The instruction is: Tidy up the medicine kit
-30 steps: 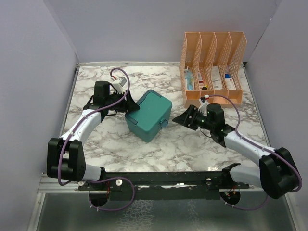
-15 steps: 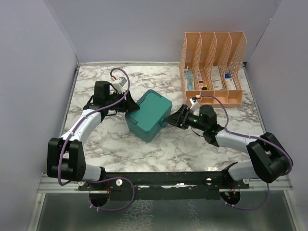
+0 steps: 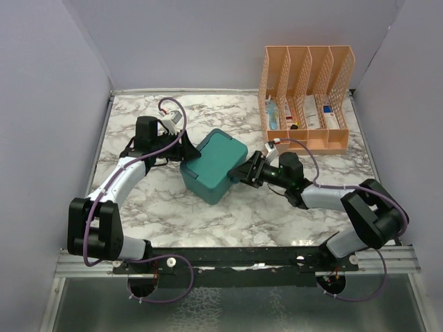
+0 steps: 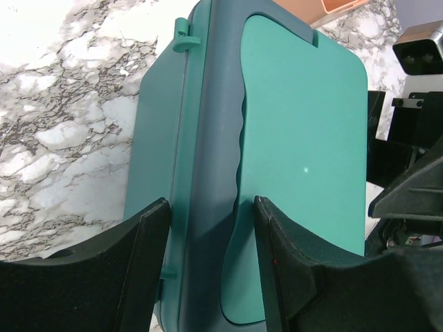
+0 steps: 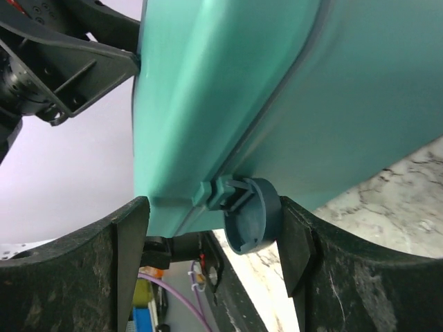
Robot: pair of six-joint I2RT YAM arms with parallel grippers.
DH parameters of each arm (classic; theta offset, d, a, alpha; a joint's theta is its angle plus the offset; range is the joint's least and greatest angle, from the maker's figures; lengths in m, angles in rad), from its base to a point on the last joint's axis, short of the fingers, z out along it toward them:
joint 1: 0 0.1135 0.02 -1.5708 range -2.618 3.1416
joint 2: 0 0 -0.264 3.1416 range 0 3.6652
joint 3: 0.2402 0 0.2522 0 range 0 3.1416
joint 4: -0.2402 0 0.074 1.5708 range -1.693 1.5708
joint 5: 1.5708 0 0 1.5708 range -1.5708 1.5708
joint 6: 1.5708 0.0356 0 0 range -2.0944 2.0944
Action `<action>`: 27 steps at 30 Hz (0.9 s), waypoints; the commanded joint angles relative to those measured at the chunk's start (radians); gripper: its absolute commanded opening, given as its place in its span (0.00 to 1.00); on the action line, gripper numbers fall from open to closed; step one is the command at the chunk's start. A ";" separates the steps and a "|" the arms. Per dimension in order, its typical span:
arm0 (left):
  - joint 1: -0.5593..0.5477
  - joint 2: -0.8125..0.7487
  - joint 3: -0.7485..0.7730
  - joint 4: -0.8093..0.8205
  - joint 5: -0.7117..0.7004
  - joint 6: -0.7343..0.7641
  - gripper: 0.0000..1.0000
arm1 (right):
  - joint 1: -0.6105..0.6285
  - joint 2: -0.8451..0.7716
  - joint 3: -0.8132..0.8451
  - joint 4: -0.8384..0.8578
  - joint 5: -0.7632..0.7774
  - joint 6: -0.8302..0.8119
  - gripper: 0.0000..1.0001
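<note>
**A:** Where is the kit [image 3: 213, 169]?

**B:** In the middle of the table [image 3: 173, 207], lid down and turned askew on the white, grey-veined marble top. It sits between the two claws.

**A:** And the right claw [image 3: 242, 173]?

**B:** It is spread wide at the kit's right side. Its black fingers [image 5: 124, 263] flank the latch [image 5: 252, 216], a round blue-green knob on a small clip. One finger is just beside the knob and the other stands apart from it.

**A:** The left claw [image 3: 185, 147]?

**B:** It is at the kit's far-left edge. The fingers are half spread, astride a darker, wavy-edged band along the lid. I cannot tell whether they pinch it.

**A:** Materials?

**B:** The kit is smooth teal plastic with rounded corners and a lighter, flat lid panel. The claw fingers look rough and matte. At the back right an orange mesh rack [image 3: 304, 69] stands upright with four slots, well apart from the kit.
</note>
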 commanded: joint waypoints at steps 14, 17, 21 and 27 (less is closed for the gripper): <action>-0.007 0.013 -0.041 -0.060 -0.043 0.021 0.52 | 0.065 -0.023 0.024 0.086 0.139 0.082 0.68; -0.007 0.012 -0.042 -0.059 -0.045 0.022 0.52 | 0.065 -0.056 0.031 0.038 0.155 0.077 0.65; -0.007 0.012 -0.043 -0.059 -0.046 0.023 0.52 | 0.067 -0.106 0.067 -0.120 0.194 0.058 0.62; -0.008 0.014 -0.042 -0.059 -0.046 0.023 0.52 | 0.066 -0.143 0.108 -0.265 0.224 0.048 0.55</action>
